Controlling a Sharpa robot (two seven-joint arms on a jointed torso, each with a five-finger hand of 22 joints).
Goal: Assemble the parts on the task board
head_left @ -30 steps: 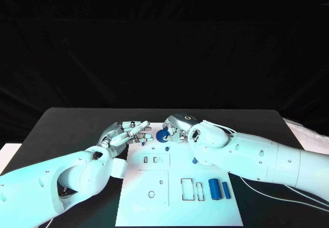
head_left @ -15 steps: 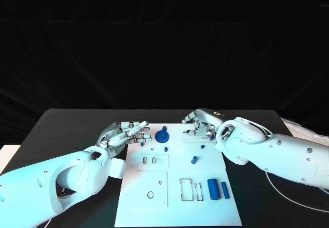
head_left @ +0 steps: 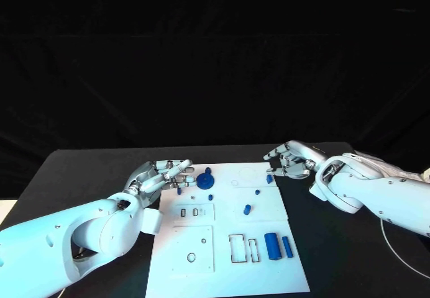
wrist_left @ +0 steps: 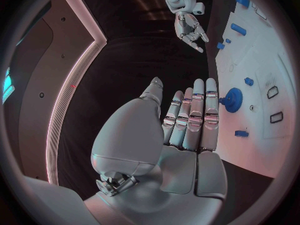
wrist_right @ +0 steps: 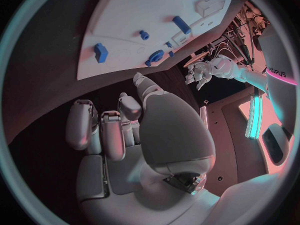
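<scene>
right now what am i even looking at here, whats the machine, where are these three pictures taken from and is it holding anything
It is a robot with two white arms, each ending in a silver many-fingered hand, working at a black table. One picture looks down from a camera on the robot's head; the two round ones come from fisheye cameras at each wrist, looking out over that hand's own palm.

On the table lies a flat white task board with slots and holes. Small blue parts sit on it: a round blue gear-like piece near the far edge, a thick blue cylinder beside a thinner blue bar, and a few tiny blue pegs.

The left hand hovers at the board's left edge, the right hand at its far right corner. Neither holds anything.
</scene>
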